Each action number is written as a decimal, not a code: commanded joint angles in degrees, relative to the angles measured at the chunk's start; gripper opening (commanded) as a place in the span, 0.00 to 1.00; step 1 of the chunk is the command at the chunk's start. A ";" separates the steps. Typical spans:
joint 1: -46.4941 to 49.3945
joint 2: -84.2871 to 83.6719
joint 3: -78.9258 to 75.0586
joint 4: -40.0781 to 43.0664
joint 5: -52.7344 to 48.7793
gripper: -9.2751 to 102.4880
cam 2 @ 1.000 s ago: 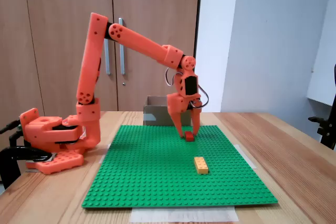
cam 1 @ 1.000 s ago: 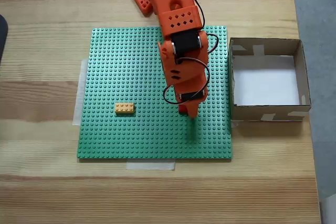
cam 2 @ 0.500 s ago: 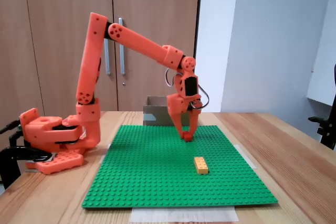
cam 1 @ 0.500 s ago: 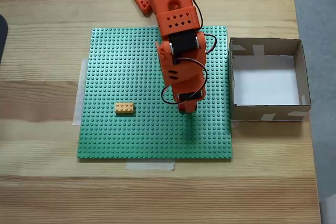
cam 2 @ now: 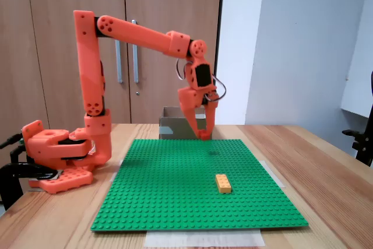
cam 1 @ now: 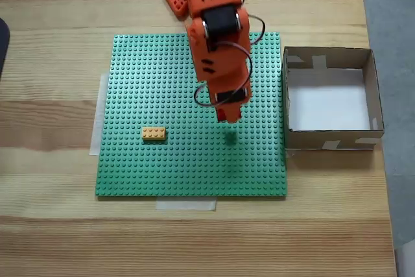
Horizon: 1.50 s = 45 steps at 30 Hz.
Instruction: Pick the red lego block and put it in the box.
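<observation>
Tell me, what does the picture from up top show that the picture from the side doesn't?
Only a fixed view shows the box's white floor, with nothing on it. Only a fixed view shows the cupboard doors and the gap between the baseplate and the red block held in the fingers. Both fixed views show the arm, the orange brick, the baseplate and the box.

Claw (cam 2: 204, 134) and red lego block (cam 2: 204, 135) now raised
</observation>
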 commanded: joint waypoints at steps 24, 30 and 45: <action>-23.38 7.21 -23.73 17.58 -1.32 0.07; -27.95 -2.90 -25.93 12.22 -0.53 0.07; -30.59 -22.68 -30.50 5.45 -0.53 0.07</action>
